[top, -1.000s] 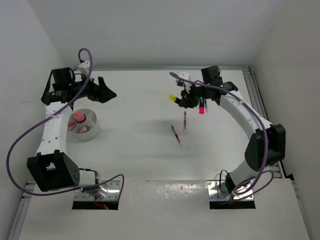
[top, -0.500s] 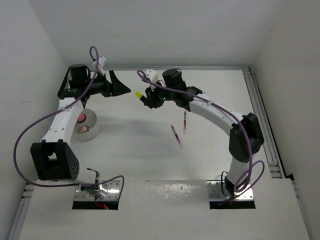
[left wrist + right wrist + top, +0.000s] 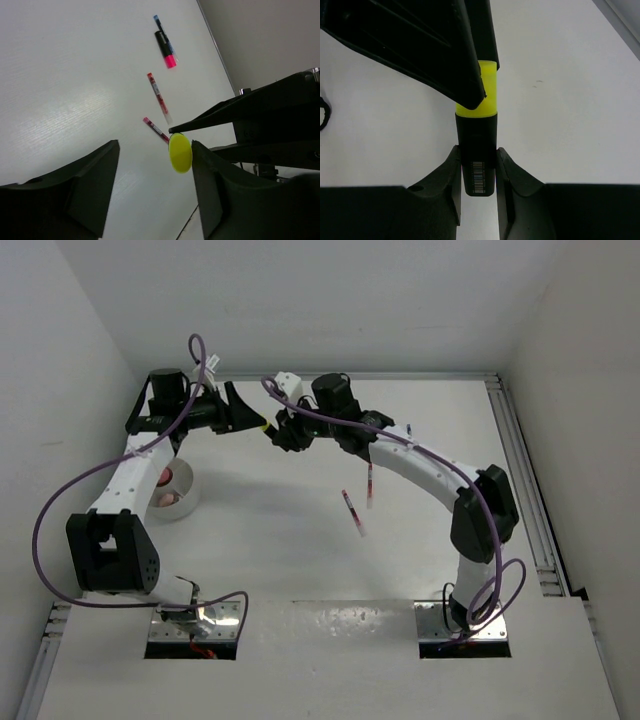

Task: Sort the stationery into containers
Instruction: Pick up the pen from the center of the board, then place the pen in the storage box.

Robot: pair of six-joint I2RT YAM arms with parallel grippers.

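Note:
My right gripper (image 3: 477,155) is shut on a yellow-black highlighter (image 3: 476,132), held in the air at the table's back left (image 3: 266,427). Its yellow cap (image 3: 180,153) pokes between the open fingers of my left gripper (image 3: 155,150), right beside the right-hand finger. In the top view my left gripper (image 3: 246,414) faces my right gripper (image 3: 281,432) tip to tip. The round pale dish (image 3: 190,502) stands under the left arm with a pink-red item and a whitish one inside. Two red pens (image 3: 351,512) (image 3: 369,483) lie mid-table. A pink-black highlighter (image 3: 165,48) and a blue pen (image 3: 156,21) lie farther back.
White walls close the table at the back and both sides. A metal rail (image 3: 520,470) runs along the right edge. Purple cables (image 3: 60,510) loop off both arms. The right arm (image 3: 430,465) arches over the pens.
My right arm swung left across the back of the table carrying the yellow highlighter. My left gripper moved right from above the dish, and the highlighter's cap now sits between its open fingers.

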